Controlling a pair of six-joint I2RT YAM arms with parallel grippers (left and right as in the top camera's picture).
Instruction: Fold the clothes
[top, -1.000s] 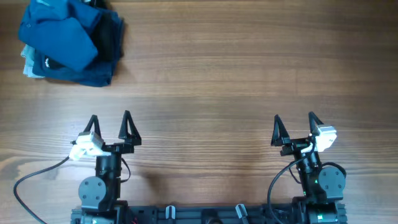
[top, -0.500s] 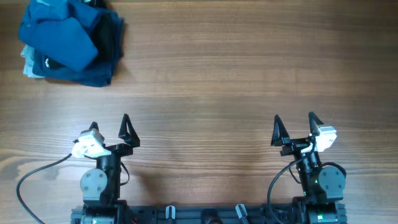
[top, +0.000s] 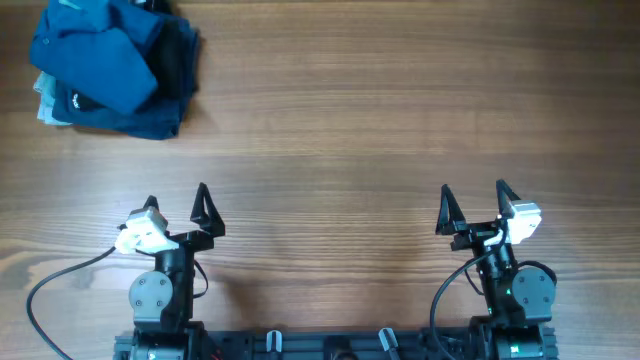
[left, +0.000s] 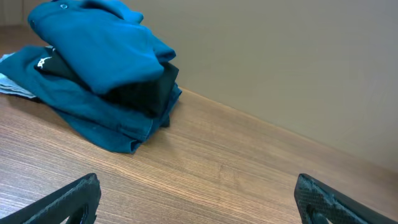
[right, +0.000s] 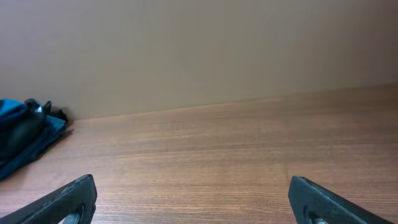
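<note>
The clothes, a mid-blue garment (top: 100, 65), lie folded on top of a pile at the table's far left corner, and also show in the left wrist view (left: 99, 43). Under them are a black garment (top: 180, 55) and a darker blue one (top: 140, 120). My left gripper (top: 176, 195) is open and empty near the front edge, well short of the pile; its fingers frame bare wood (left: 198, 193). My right gripper (top: 473, 188) is open and empty at the front right (right: 193, 196). The pile's edge shows at the far left of the right wrist view (right: 25, 134).
A pale cloth (top: 45, 95) sticks out at the pile's left side. The wooden table (top: 380, 100) stretches between the grippers and the pile. A plain wall stands behind the table's far edge (right: 199, 56). A cable (top: 60, 275) runs from the left arm.
A second ago my left gripper dipped slightly; it has held still since. The right arm and the pile have not moved.
</note>
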